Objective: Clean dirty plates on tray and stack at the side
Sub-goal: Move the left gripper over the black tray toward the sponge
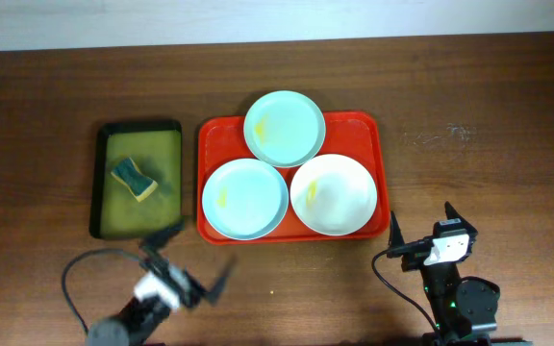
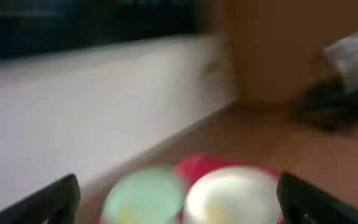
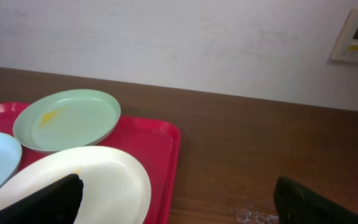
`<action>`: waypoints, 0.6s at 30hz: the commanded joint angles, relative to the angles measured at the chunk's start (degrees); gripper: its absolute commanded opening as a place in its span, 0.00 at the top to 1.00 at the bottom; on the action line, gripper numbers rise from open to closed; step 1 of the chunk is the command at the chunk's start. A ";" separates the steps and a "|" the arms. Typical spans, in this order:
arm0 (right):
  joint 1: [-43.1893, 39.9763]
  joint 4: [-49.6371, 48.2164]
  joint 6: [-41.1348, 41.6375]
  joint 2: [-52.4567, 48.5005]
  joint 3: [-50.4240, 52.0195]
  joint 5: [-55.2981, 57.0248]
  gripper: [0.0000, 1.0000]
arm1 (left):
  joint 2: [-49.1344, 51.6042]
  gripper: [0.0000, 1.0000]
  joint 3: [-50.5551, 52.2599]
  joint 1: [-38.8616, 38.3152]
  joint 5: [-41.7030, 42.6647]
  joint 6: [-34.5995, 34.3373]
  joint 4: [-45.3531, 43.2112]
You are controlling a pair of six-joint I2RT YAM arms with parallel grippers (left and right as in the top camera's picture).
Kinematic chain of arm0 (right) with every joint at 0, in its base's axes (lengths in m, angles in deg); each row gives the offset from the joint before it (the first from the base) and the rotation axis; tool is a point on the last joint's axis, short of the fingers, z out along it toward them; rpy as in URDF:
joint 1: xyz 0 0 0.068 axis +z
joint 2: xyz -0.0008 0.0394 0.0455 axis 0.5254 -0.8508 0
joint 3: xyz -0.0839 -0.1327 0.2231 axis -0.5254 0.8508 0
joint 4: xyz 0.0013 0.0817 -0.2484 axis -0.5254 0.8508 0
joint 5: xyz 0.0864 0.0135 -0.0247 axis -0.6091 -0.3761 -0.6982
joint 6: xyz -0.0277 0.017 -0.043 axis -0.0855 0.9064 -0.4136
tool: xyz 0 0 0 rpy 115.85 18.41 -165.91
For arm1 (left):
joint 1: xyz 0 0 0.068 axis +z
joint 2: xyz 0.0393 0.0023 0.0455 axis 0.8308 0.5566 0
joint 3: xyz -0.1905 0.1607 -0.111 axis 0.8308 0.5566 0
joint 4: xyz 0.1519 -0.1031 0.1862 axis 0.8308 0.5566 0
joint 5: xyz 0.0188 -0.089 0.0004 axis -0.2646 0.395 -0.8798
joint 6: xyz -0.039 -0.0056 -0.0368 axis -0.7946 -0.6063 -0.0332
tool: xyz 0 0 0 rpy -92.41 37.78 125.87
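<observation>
Three plates lie on the red tray (image 1: 378, 154): a mint green plate (image 1: 285, 127) at the back, a pale blue plate (image 1: 244, 199) front left, a white plate (image 1: 333, 194) front right. All three show yellowish smears. My left gripper (image 1: 183, 266) is open and empty, near the table's front, left of the tray. My right gripper (image 1: 422, 231) is open and empty, just off the tray's front right corner. In the right wrist view the white plate (image 3: 86, 180), green plate (image 3: 67, 119) and tray (image 3: 160, 149) lie ahead. The left wrist view is blurred; the green plate (image 2: 145, 196) and white plate (image 2: 232, 196) show.
A smaller black tray (image 1: 101, 183) with a greenish inside lies left of the red tray and holds a yellow and green sponge (image 1: 134, 179). Bare wooden table (image 1: 489, 125) lies right of the red tray. A white wall (image 3: 179, 43) stands behind the table.
</observation>
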 commanded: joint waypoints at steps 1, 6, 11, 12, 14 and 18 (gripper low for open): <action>-0.42 0.04 0.59 -0.02 0.46 0.48 0.01 | -0.28 0.01 -0.07 -0.02 30.67 -1.77 -26.67; -0.42 0.04 0.59 -0.02 0.46 0.48 0.01 | -0.02 0.01 -5.27 0.00 18.16 -4.02 -35.32; -0.42 0.04 0.59 -0.02 0.46 0.48 0.01 | 8.24 0.01 -22.25 0.00 13.07 2.25 2.78; -0.42 0.04 0.59 -0.02 0.46 0.48 0.01 | 11.98 0.01 -26.14 0.00 18.67 4.07 6.21; -0.42 0.04 0.59 -0.02 0.46 0.48 0.01 | 15.74 0.01 -29.05 0.00 25.03 4.20 5.18; -0.42 0.04 0.59 -0.02 0.46 0.48 0.01 | 19.32 0.01 -30.36 0.00 30.42 2.93 -5.44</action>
